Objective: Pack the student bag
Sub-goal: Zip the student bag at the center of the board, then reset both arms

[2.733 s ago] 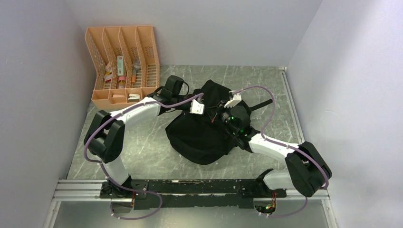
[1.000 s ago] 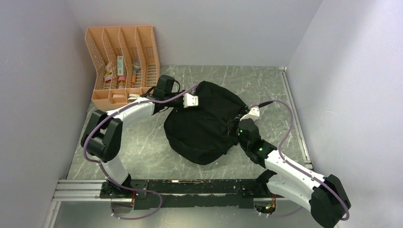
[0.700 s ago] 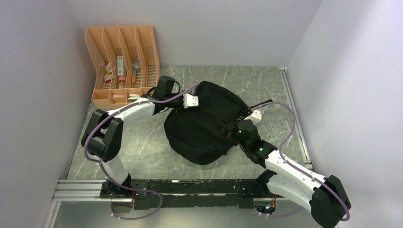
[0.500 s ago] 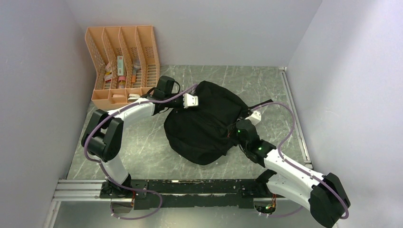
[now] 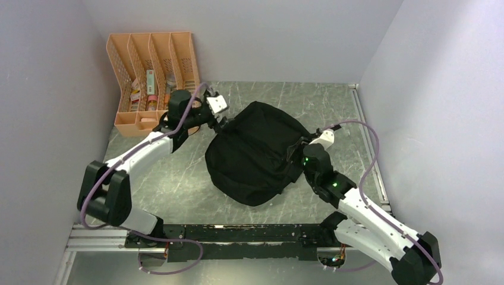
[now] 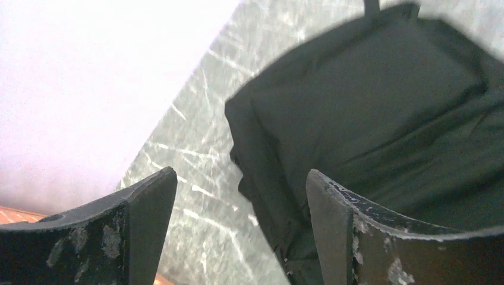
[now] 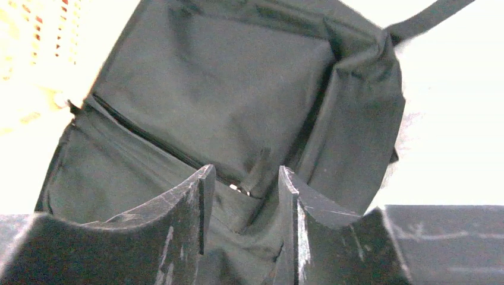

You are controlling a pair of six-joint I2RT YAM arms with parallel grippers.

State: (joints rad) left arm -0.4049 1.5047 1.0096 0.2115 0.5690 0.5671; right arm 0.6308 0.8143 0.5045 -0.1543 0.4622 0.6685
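Overhead, the bag point(image 5: 255, 155) lies slumped mid-table point(image 5: 178, 181), seemingly unzipped, with both hands off it: the left hand point(image 5: 219, 117) is raised at its far-left corner beside the organiser point(image 5: 151, 77), and the right hand point(image 5: 295, 156) sits low at its right edge. Left wrist: jaws wide and empty above the bag's corner. Right wrist: jaws part-open, gripping nothing, aimed at the zipper point(image 7: 154, 139). This looks like a release; next likely calls for drawing both hands back from the bag.

I count one student bag point(image 5: 255, 154) on my screens; one orange mesh organiser point(image 5: 117, 62), which has four upright slots point(image 5: 159, 56); two grippers, the left gripper point(image 6: 241, 178) and the right gripper point(image 7: 243, 172); several small items point(image 5: 150, 83) in the slots, too small for me to count exactly.
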